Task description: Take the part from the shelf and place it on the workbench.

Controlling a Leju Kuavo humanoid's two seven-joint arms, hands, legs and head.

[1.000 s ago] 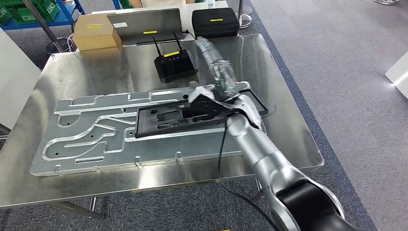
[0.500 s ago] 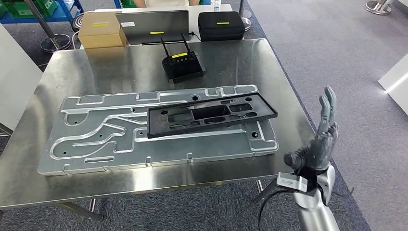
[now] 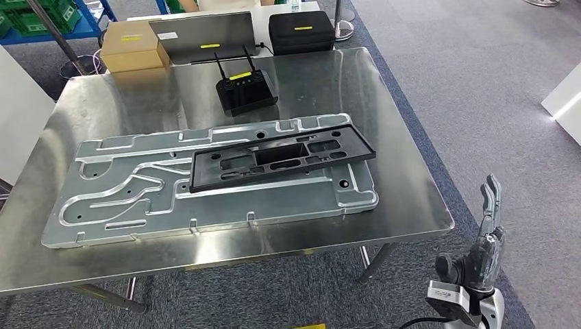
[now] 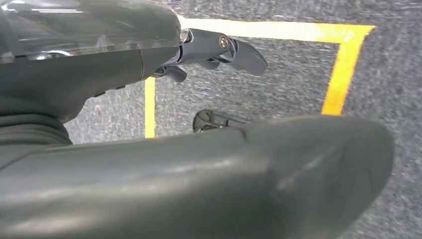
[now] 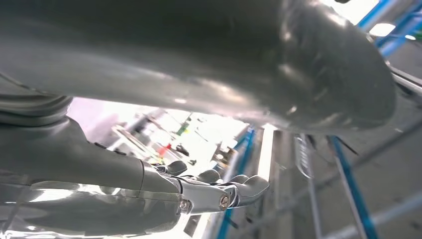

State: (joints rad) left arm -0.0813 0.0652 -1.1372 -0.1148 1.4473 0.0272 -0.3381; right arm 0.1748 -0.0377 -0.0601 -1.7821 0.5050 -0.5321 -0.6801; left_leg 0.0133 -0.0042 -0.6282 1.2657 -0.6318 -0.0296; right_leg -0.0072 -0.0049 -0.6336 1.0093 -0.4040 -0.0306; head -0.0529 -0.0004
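Observation:
The black plastic part (image 3: 281, 159), long and flat with several cut-outs, lies on a big silver metal plate (image 3: 123, 199) on the steel workbench (image 3: 404, 185). Nothing touches it. My right hand (image 3: 483, 247) is off the table's near right corner, over the carpet, with fingers (image 3: 490, 199) stretched upward and nothing in it. In the right wrist view the same hand (image 5: 149, 184) shows straight, empty fingers (image 5: 244, 191). My left hand (image 4: 199, 50) hangs above grey carpet marked with yellow tape, its fingers (image 4: 241, 52) extended and holding nothing.
At the table's far side stand a black controller with two antennas (image 3: 243, 89), a cardboard box (image 3: 130, 46), a grey laptop-like case (image 3: 202, 31) and a black case (image 3: 301, 31). A blue rack with green bins (image 3: 41, 17) is beyond, a white panel (image 3: 17, 116) on the left.
One second ago my right hand was open above the black part's right end; it has pulled back down to the right, off the table. The part stays on the plate.

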